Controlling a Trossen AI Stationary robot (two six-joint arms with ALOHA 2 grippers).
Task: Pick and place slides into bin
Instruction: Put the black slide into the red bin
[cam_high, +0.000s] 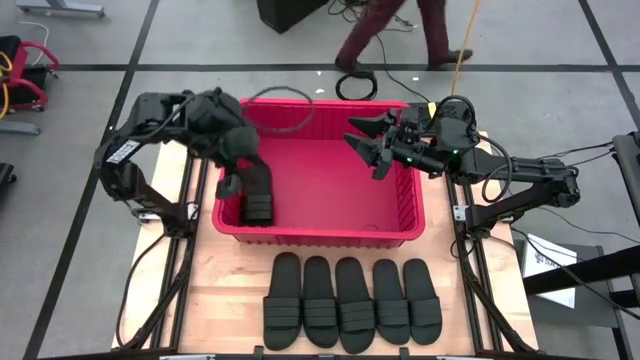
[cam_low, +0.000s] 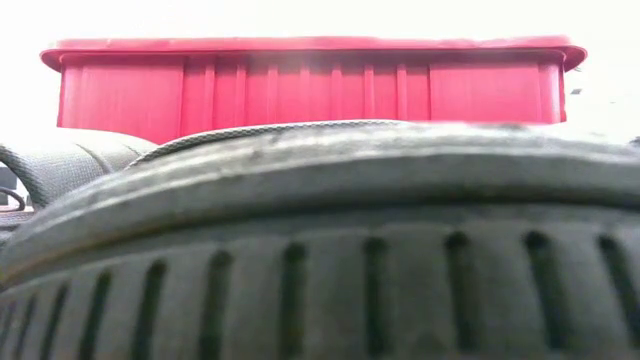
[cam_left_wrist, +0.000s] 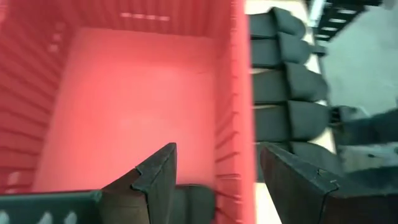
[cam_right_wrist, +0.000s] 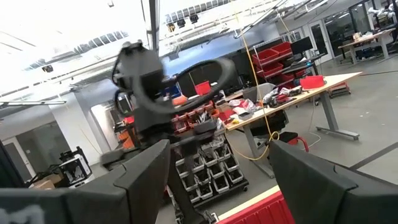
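Now the left gripper (cam_high: 245, 178) hangs over the left end of the bin (cam_high: 412, 215), fingers (cam_left_wrist: 155, 180) spread wide, gripping nothing, and one slide (cam_high: 258, 196) lies on the bin floor right beneath it, by the near left corner. Over at the bin's right end the right gripper (cam_high: 368, 148) sits above the bin's inside, fingers apart and empty, its wrist view aimed out at the room. Five more slides (cam_high: 352, 300) lie side by side on the table just in front of the bin, touching each other. Low down, one ribbed slide (cam_low: 320, 260) fills nearly the whole view and blocks all but the bin's upper wall. Beyond the bin, a person's legs (cam_high: 395, 35) cross the floor.
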